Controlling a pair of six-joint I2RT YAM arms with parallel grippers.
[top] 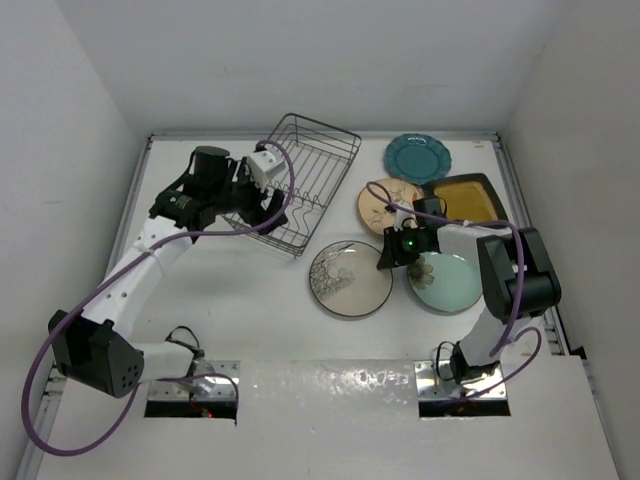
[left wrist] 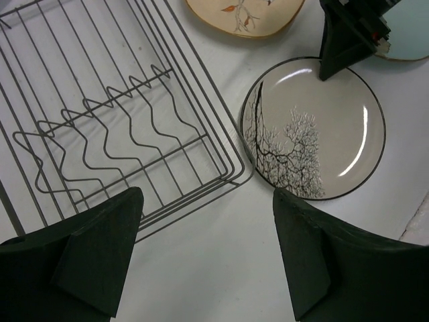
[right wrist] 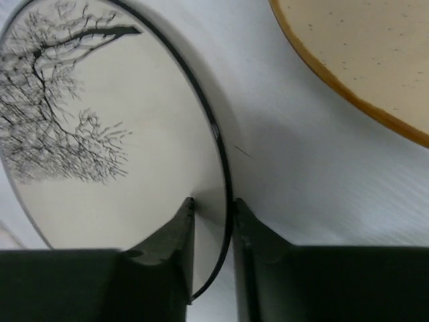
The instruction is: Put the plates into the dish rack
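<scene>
The grey dark-rimmed plate point(top: 345, 280) point(right wrist: 100, 134), printed with a black tree, lies flat on the table. My right gripper point(top: 388, 256) point(right wrist: 213, 208) is shut on its right rim, one finger on the inner face and the other outside the dark edge. The dark wire dish rack point(top: 300, 185) point(left wrist: 209, 94) stands empty at the back left. My left gripper point(top: 272, 215) point(left wrist: 208, 255) hangs open over bare table just off the rack's near right corner. The cream floral plate point(top: 385, 205), teal plate point(top: 418, 155), amber square plate point(top: 468, 197) and pale aqua plate point(top: 450, 283) lie at the right.
White walls close the table on the left, back and right. The right arm's links reach over the pale aqua plate. A purple cable loops along the left arm and over the rack's near edge.
</scene>
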